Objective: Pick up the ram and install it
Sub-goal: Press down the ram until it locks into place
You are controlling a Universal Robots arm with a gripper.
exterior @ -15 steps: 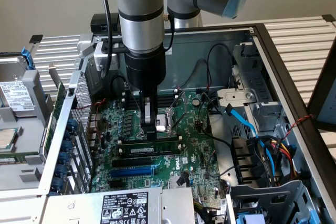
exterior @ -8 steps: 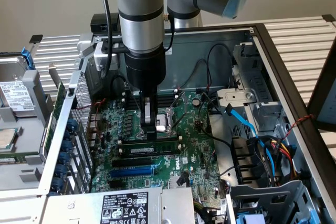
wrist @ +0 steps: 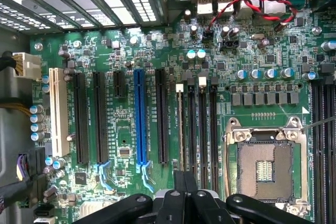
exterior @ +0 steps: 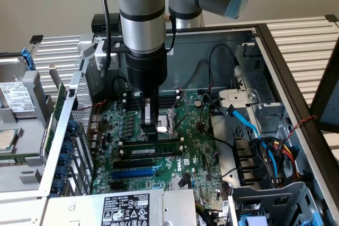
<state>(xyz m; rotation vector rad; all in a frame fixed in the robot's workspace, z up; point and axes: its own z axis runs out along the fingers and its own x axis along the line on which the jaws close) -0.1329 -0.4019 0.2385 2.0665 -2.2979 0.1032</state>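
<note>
I see the big green motherboard (exterior: 196,157) lying in the open computer case (exterior: 296,78), and my gripper (exterior: 152,130) is low over it with its fingers pressed together, right above the ram (exterior: 153,146) sitting in a black slot.

The arm (exterior: 140,19) comes down from above, its grey wrist section pointing straight down. Its end effector (exterior: 151,130) hangs vertical, black fingers (wrist: 186,195) pressed together with no gap between them, tips pointed downward.
</note>
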